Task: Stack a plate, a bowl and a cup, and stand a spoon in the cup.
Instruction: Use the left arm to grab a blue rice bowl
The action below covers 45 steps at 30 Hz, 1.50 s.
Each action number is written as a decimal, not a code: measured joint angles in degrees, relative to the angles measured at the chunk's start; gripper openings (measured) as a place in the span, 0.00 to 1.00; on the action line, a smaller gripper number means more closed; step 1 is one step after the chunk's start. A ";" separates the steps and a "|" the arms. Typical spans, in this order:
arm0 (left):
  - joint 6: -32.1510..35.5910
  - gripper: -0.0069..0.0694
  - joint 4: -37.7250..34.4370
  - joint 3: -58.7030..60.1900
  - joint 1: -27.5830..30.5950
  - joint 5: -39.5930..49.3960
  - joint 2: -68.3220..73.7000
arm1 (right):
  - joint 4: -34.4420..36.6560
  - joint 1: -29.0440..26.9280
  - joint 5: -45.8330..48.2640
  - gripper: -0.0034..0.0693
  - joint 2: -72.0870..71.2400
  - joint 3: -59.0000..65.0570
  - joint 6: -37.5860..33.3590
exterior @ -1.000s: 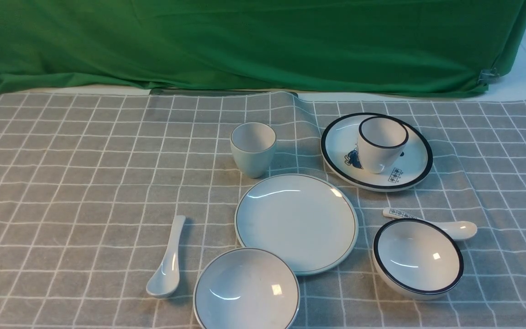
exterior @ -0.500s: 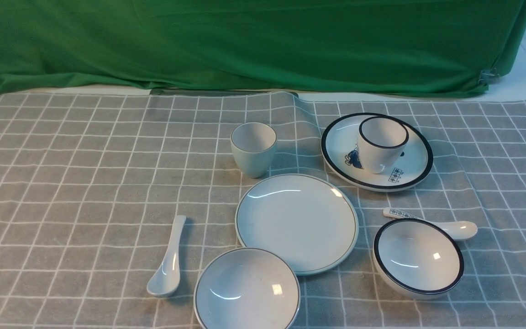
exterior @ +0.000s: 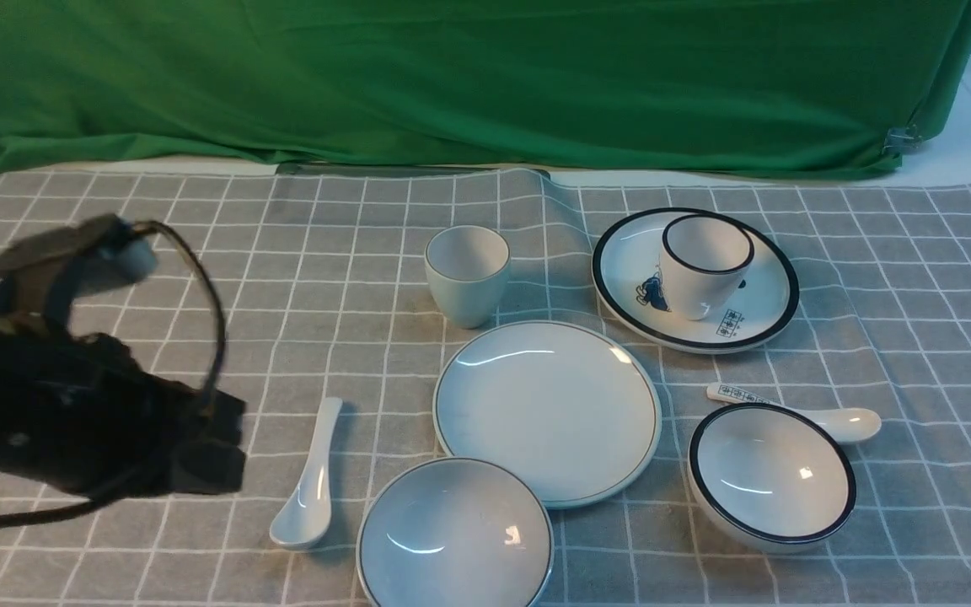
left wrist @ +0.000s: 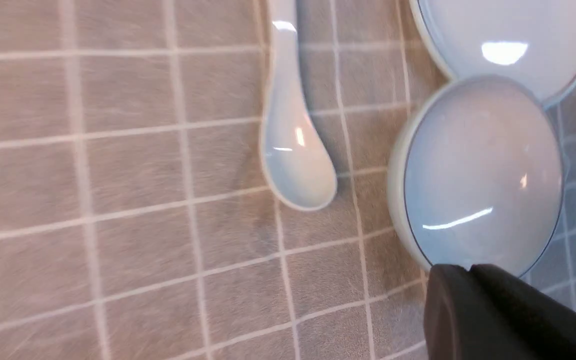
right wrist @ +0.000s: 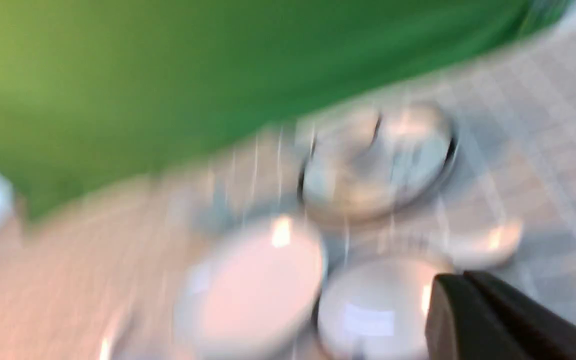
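The black left claw (left wrist: 468,272) is closed, its arm at nine o'clock of the plain pale ceramic spoon (exterior: 310,480). The shut black right claw (right wrist: 460,280) seems empty, though its view is blurred. Around the large round pale thin-rimmed plate (exterior: 547,413), the small handleless pale cup (exterior: 468,291) stands at eleven, the round pale-grey thin-rimmed bowl (exterior: 456,531) at seven.
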 joint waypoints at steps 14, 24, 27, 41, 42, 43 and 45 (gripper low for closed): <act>-12.94 0.15 16.32 -14.75 -16.86 0.81 20.08 | -9.59 1.42 20.74 0.08 28.81 -9.95 -10.83; -7.91 0.62 16.39 -15.81 -17.10 -3.30 27.38 | -9.94 1.42 17.87 0.08 30.68 -9.95 -10.83; -6.24 0.74 16.58 -15.81 -18.09 -4.19 29.77 | -9.94 1.42 17.29 0.08 30.68 -9.95 -10.83; -5.62 0.36 16.58 -15.86 -21.40 -8.20 34.39 | -9.94 1.42 15.99 0.08 30.69 -9.95 -10.83; -5.62 0.28 16.58 -15.86 -21.40 -8.20 34.50 | -9.94 1.42 15.99 0.08 30.69 -9.95 -10.87; -5.62 0.23 16.58 -15.86 -21.40 -8.07 34.50 | -9.94 1.42 15.99 0.08 30.69 -9.95 -10.87; -5.48 0.16 16.58 -16.03 -21.40 -7.01 34.57 | -9.94 1.42 15.99 0.08 30.69 -9.95 -10.87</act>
